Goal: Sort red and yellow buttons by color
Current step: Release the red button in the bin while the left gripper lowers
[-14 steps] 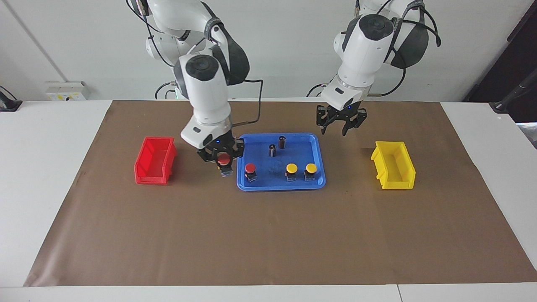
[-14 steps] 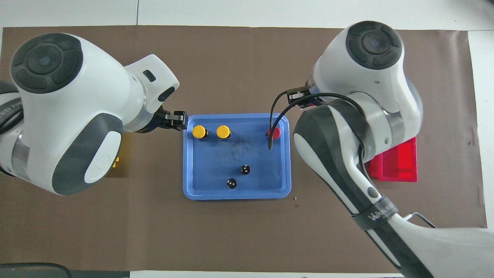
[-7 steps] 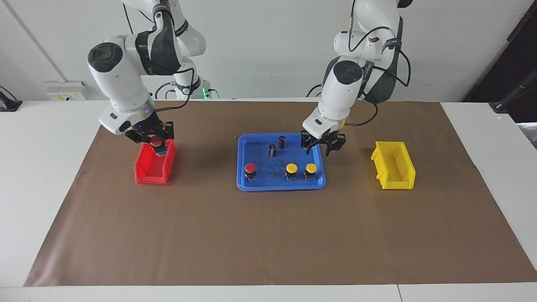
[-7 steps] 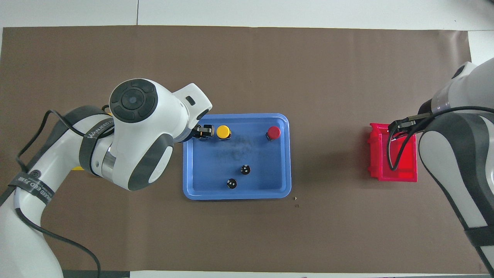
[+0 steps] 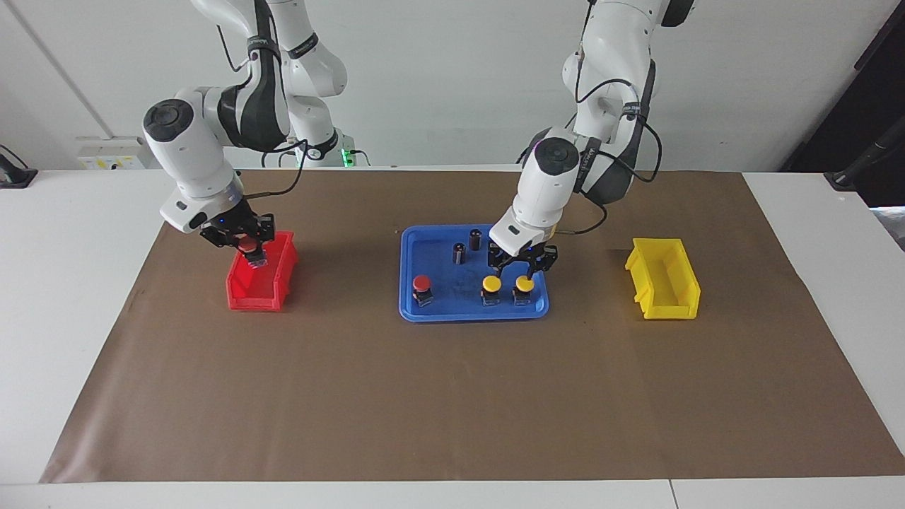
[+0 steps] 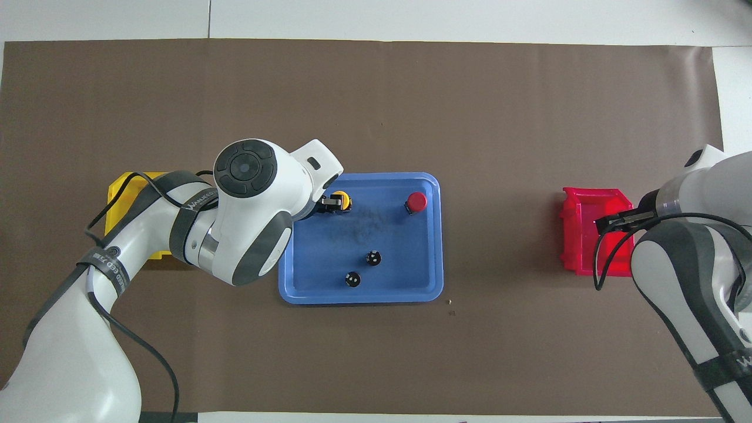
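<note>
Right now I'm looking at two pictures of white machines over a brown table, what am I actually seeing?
Two robot arms sort push-buttons by colour. One picture faces them across the table; the other looks down from above them. A blue tray holds one red button, two yellow buttons and two dark cylinders. The right gripper holds another red button over the red bin. The left gripper is down over the yellow buttons. A yellow bin sits at the left arm's end.

Three buttons (image 5: 421,284) and two cylinders (image 5: 475,238) in tray (image 5: 472,312).
</note>
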Controlling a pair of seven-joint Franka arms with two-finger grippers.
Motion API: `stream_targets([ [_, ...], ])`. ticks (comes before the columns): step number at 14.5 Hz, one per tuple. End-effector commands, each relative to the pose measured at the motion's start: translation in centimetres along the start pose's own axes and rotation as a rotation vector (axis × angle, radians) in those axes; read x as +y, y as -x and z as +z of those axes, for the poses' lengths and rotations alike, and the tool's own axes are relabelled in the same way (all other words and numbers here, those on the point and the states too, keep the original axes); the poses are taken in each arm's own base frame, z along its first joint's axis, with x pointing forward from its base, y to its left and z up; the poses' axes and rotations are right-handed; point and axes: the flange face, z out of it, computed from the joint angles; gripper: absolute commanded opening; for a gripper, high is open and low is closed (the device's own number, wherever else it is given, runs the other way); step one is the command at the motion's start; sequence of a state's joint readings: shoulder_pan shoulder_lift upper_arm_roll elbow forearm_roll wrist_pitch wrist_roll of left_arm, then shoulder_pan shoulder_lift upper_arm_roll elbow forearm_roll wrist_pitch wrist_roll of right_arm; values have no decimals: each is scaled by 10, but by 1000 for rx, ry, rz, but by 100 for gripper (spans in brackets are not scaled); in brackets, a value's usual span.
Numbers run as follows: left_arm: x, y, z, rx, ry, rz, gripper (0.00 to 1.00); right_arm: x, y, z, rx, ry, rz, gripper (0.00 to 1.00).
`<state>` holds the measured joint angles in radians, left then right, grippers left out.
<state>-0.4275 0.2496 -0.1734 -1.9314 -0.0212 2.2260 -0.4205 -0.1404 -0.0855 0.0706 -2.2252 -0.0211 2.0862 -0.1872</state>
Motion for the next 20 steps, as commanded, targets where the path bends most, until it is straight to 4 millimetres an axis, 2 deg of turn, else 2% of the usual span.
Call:
stream_targets([
  [1,-2,0,7,9,-3,-3,70,7,19,13,0,-10,1,12],
  [3,-2,0,6,4,-7,-2,71,3,23,22,13,-7,1,12],
  [5,-3,3,-8,-11,-18,-1,71,3,31,39,-9,-12,-1,12],
  [10,-17,-8,-32,-4,-21,-9,72,-4,31,47,9,-8,-9,12],
  [11,-20,-10,-30,4,-17,-6,71,-4,30,52,0,-11,-7,12],
  [13,-42,-22,-24,29,-8,-15,72,-5,30,55,-9,-13,-9,12],
  [14,-46,-25,-22,37,-5,-11,72,-5,31,56,-9,-13,-9,12],
  [15,-46,-26,-15,29,-6,-7,71,-6,34,59,-13,-13,-9,12],
  [20,-39,-21,-5,23,-6,-3,71,-7,39,70,-17,-13,-13,13],
])
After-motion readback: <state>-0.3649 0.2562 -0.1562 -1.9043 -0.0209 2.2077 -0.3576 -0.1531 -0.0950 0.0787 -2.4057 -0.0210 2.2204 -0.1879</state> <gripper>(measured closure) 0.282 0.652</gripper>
